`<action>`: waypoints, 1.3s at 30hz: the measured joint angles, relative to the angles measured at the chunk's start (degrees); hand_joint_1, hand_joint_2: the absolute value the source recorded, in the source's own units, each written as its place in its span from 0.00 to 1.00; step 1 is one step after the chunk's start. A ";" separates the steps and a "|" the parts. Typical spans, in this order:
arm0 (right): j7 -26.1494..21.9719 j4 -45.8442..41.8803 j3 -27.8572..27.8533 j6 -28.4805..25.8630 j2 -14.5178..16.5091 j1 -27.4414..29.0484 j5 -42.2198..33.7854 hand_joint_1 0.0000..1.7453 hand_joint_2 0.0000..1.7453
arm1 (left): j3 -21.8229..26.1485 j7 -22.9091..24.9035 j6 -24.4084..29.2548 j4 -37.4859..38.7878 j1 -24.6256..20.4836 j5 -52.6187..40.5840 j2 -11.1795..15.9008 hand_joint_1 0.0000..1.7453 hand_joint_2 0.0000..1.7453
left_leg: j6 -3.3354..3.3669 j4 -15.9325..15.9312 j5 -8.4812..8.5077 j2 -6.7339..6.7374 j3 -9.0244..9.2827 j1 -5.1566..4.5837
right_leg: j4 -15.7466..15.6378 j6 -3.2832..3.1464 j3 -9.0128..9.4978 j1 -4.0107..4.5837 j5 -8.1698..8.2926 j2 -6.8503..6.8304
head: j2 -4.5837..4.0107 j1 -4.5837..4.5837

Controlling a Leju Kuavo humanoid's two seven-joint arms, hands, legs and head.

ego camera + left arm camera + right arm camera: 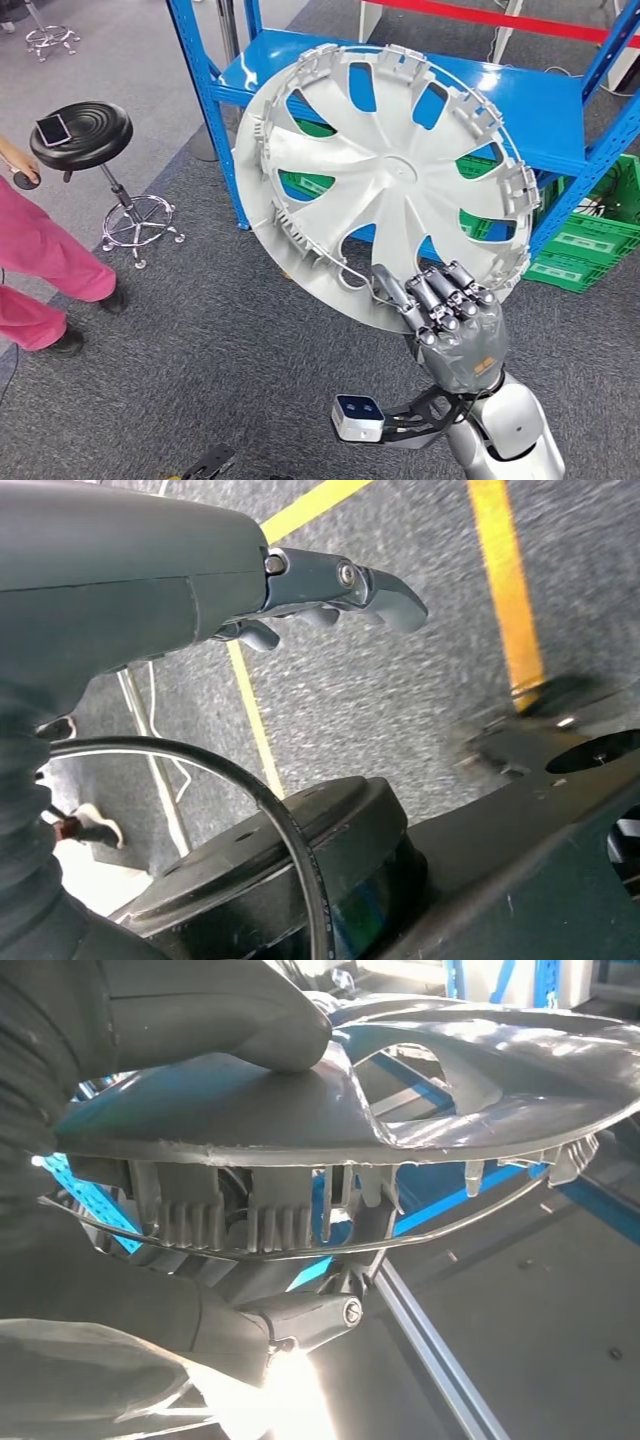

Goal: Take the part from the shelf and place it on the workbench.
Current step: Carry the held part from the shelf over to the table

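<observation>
Pinched only at its near rim by the right robot hand (453, 320), the broad wheel cover (385, 180) could lever loose or clip the blue shelf (543, 110) behind; the left robot hand (332, 590) hangs spread, holding nothing.

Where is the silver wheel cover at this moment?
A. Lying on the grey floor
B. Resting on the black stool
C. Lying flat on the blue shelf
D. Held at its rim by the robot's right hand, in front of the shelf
D: the right hand grips the lower rim of the wheel cover, which is tilted in the air in front of the blue shelf; the right wrist view shows the thumb pressed on its face.
</observation>
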 joint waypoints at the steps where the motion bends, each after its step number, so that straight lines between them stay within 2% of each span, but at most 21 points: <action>1: 0.31 0.16 0.20 0.01 -0.10 -0.04 0.01 1.00 1.00 | -0.02 -0.07 -0.01 0.00 -0.02 -0.12 0.05 0.00 1.00 | -0.33 4.27 -2.15 0.05 0.50 0.03 | 0.35 -0.14 -1.93 0.00 1.30 -0.14 | 0.00 -0.09; 2: 0.75 0.33 0.35 0.01 -0.24 -0.09 0.02 1.00 1.00 | -0.05 -0.20 -0.02 0.00 0.03 -0.32 0.10 0.00 1.00 | -0.59 7.03 -2.42 0.07 1.77 0.10 | 0.87 0.00 -3.79 -0.02 2.41 -0.27 | 0.00 -0.11; 3: 1.29 0.48 0.49 0.01 -0.38 -0.23 0.02 1.00 1.00 | -0.11 -0.39 -0.04 -0.01 0.12 -0.53 0.13 0.00 1.00 | -0.68 5.06 -0.86 0.10 3.95 0.19 | 1.44 0.19 -5.00 -0.07 2.93 -0.29 | 0.00 -0.13; 5: 2.76 0.72 1.00 0.00 -0.82 -0.75 0.01 1.00 1.00 | -0.30 -0.79 -0.14 -0.04 0.34 -1.03 0.20 0.00 1.00 | -0.53 -2.83 -1.40 0.09 9.75 0.25 | 2.73 0.67 -7.07 0.02 3.79 -0.28 | 0.00 -0.13; 7: 4.32 0.98 1.73 0.00 -1.49 -1.57 -0.01 1.00 1.00 | -0.47 -1.19 -0.25 -0.08 0.50 -1.42 0.30 0.00 1.00 | 0.23 -8.54 -3.74 0.01 12.93 0.07 | 3.44 1.20 -8.29 0.16 4.87 -0.32 | 0.00 -0.10; 9: 5.39 1.28 2.39 0.00 -2.15 -2.21 -0.03 1.00 1.00 | -0.65 -1.59 -0.34 -0.09 0.74 -1.73 0.29 0.00 1.00 | 1.29 -9.28 -3.49 0.07 12.34 0.03 | 3.44 1.81 -8.85 0.08 5.82 -0.29 | 0.00 -0.08; 10: 5.73 1.44 2.64 0.00 -2.45 -2.41 -0.04 1.00 1.00 | -0.75 -1.74 -0.43 -0.09 0.84 -1.84 0.30 0.00 1.00 | 1.83 -9.25 -2.89 0.18 11.76 0.09 | 3.76 2.15 -9.30 -0.01 5.16 -0.16 | 0.00 -0.04; 12: 6.35 1.74 3.12 0.00 -3.09 -2.80 0.00 1.00 1.00 | -0.94 -1.96 -0.67 -0.15 0.80 -2.03 0.32 0.00 1.00 | 2.70 -9.31 -1.41 0.42 10.22 0.28 | 7.29 2.79 -10.72 -0.24 0.46 0.21 | 0.00 0.12; 14: 7.20 2.08 3.73 0.00 -3.69 -3.14 0.01 1.00 1.00 | -1.14 -2.28 -0.84 -0.25 0.61 -2.28 0.37 0.00 1.00 | 2.98 -9.26 0.17 0.47 8.35 0.26 | 14.43 3.18 -12.16 -0.35 -5.15 0.40 | 0.00 0.27; 15: 7.75 2.27 4.10 0.00 -4.02 -3.32 -0.01 1.00 1.00 | -1.25 -2.51 -0.87 -0.30 0.57 -2.39 0.37 0.00 1.00 | 2.96 -9.22 0.96 0.48 7.34 0.26 | 17.75 3.30 -12.39 -0.39 -6.09 0.43 | 0.00 0.28; 17: 8.80 2.59 4.85 0.00 -4.70 -3.77 -0.01 1.00 1.00 | -1.41 -2.99 -0.89 -0.43 0.51 -2.56 0.38 0.00 1.00 | 2.80 -9.13 2.40 0.48 5.35 0.26 | 20.21 3.33 -10.99 -0.50 -3.87 0.48 | 0.00 0.28; 19: 9.89 2.81 5.52 0.00 -5.25 -4.41 -0.02 1.00 1.00 | -1.48 -3.60 -0.84 -0.60 0.39 -2.81 0.40 0.00 1.00 | 2.43 -9.08 3.60 0.43 3.81 0.26 | 15.30 3.02 -5.89 -0.60 -1.01 0.54 | 0.00 0.27; 21: 11.15 2.97 6.19 0.00 -5.72 -5.23 -0.03 1.00 1.00 | -1.63 -4.35 -0.57 -0.84 0.29 -3.24 0.44 0.00 1.00 | 1.84 -9.01 4.64 0.36 3.01 0.14 | 6.08 2.59 1.10 -0.49 -2.50 0.65 | 0.00 0.25; 23: 12.38 3.15 6.82 0.00 -6.22 -5.96 -0.04 1.00 1.00 | -1.87 -4.83 -0.19 -1.02 0.27 -3.65 0.44 0.00 1.00 | 1.14 -9.09 5.68 0.33 2.61 0.15 | 0.81 2.22 4.11 -0.21 -4.75 0.74 | 0.00 0.21; 25: 13.49 3.45 7.45 0.00 -6.69 -6.50 -0.04 1.00 1.00 | -2.08 -5.04 0.04 -1.07 0.30 -3.98 0.46 0.00 1.00 | 0.48 -9.03 6.01 0.31 2.21 0.29 | 0.10 1.56 3.59 -0.20 -4.35 0.64 | 0.00 0.21; 26: 14.00 3.63 7.84 0.00 -6.87 -6.75 -0.04 1.00 1.00 | -2.17 -5.09 0.10 -1.09 0.31 -4.11 0.47 0.00 1.00 | 0.23 -8.24 4.95 0.31 1.87 0.33 | -0.03 1.10 3.41 -0.25 -3.86 0.57 | 0.00 0.19; 29: 15.14 4.18 9.04 0.01 -7.23 -7.30 -0.05 1.00 1.00 | -2.35 -5.30 0.12 -1.21 0.20 -4.31 0.50 0.00 1.00 | -0.23 0.32 -1.93 0.28 -0.32 0.38 | 0.10 0.12 2.56 -0.06 -2.58 0.35 | 0.00 0.07; 31: 15.77 4.59 9.78 0.02 -7.53 -7.60 -0.05 1.00 1.00 | -2.43 -5.44 0.12 -1.29 0.11 -4.38 0.50 0.00 1.00 | -0.32 5.50 -3.56 0.27 -0.85 0.37 | 0.59 -0.03 1.67 0.28 -2.15 0.24 | 0.00 0.10; 32: 16.14 4.78 10.12 0.02 -7.67 -7.80 -0.05 1.00 1.00 | -2.52 -5.47 0.12 -1.32 0.12 -4.45 0.49 0.00 1.00 | -0.22 5.36 -2.80 0.27 0.02 0.33 | 0.93 -0.04 1.23 0.40 -2.06 0.23 | 0.00 0.08; 36: 17.33 5.08 11.27 0.01 -8.10 -8.55 -0.07 1.00 1.00 | -2.91 -5.47 0.14 -1.38 0.60 -4.86 0.46 0.00 1.00 | 0.96 -5.24 0.92 0.28 6.55 -0.18 | 2.33 0.35 -0.17 0.62 -2.12 0.24 | 0.00 0.09; 39: 17.87 5.29 12.00 0.00 -8.50 -9.14 -0.08 1.00 1.00 | -2.97 -5.49 0.14 -1.39 0.84 -4.91 0.43 0.00 1.00 | 1.56 -7.59 0.63 0.30 7.10 -0.44 | 2.57 1.16 -0.93 0.65 -1.77 0.11 | 0.00 0.09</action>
